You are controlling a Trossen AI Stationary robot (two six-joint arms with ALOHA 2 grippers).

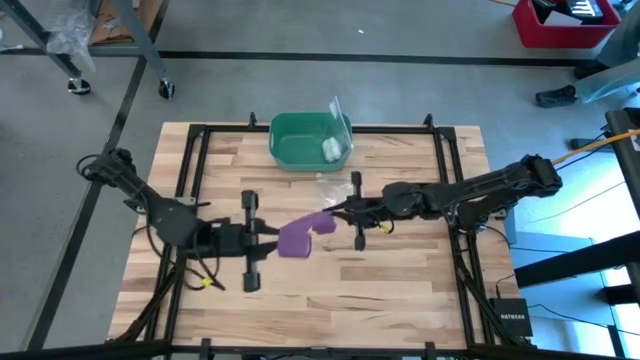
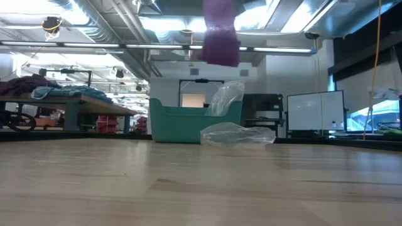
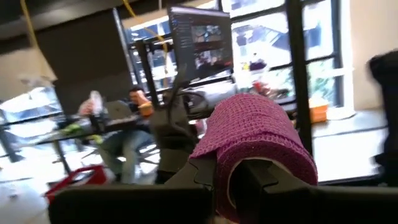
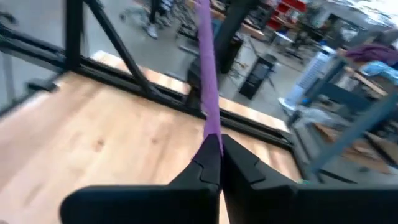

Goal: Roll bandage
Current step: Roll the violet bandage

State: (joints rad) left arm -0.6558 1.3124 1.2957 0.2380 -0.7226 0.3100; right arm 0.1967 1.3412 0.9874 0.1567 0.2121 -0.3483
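The purple bandage is lifted above the middle of the table, partly wound into a roll [image 1: 295, 241] with a short strip [image 1: 320, 222] running off it. My left gripper [image 1: 283, 241] is shut on the roll, which fills the left wrist view [image 3: 255, 134]. My right gripper [image 1: 334, 213] is shut on the strip's other end [image 4: 210, 134]. In the low view the bandage [image 2: 220, 34] shows, hanging high at the top edge. My left gripper pinches the wound part of the bandage [image 3: 239, 171] between its two fingers [image 3: 202, 177], coming in about level from the table's left. The roll is lifted clear of the table and bulges out beyond the fingertips. My right gripper pinches the strip's end [image 4: 211, 138] between its fingertips [image 4: 239, 163], coming in about level from the table's right. The strip [image 4: 205, 56] is seen edge-on and runs straight and taut away from the fingers toward the roll, clear of the table.
A green bin [image 1: 308, 140] stands at the table's far middle with a small white roll [image 1: 330, 150] inside. A clear plastic bag [image 1: 330, 185] lies just in front of it, also seen in the low view [image 2: 239, 133]. The near half of the table is bare wood.
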